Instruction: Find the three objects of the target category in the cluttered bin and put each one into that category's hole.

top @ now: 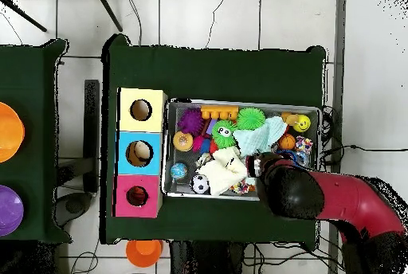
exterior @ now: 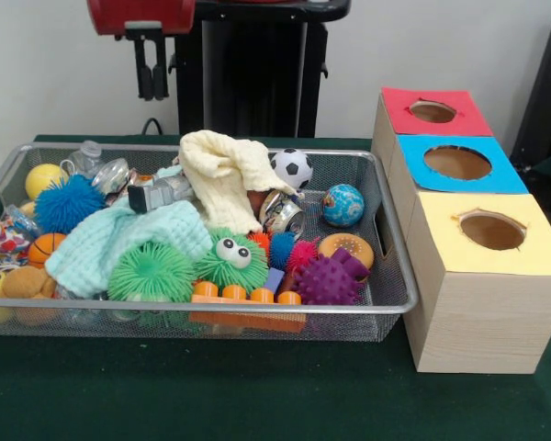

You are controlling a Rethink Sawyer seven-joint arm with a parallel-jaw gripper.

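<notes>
One wire basket (exterior: 399, 299) sits on the counter (exterior: 257, 395) beside three wooden boxes (exterior: 482, 322) with one hole each: red (exterior: 432, 111), blue (exterior: 457, 163), yellow (exterior: 492, 231). In the basket lie two cloths, cream (exterior: 222, 175) and mint (exterior: 119, 237), and several spiky balls, among them blue (exterior: 66, 204), green (exterior: 151, 272) and purple (exterior: 331, 280) ones.

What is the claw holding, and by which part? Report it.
Nothing is held. The claw hangs above the far left part of the wire mesh bin, its two black fingers close together with no toy between them.
</notes>
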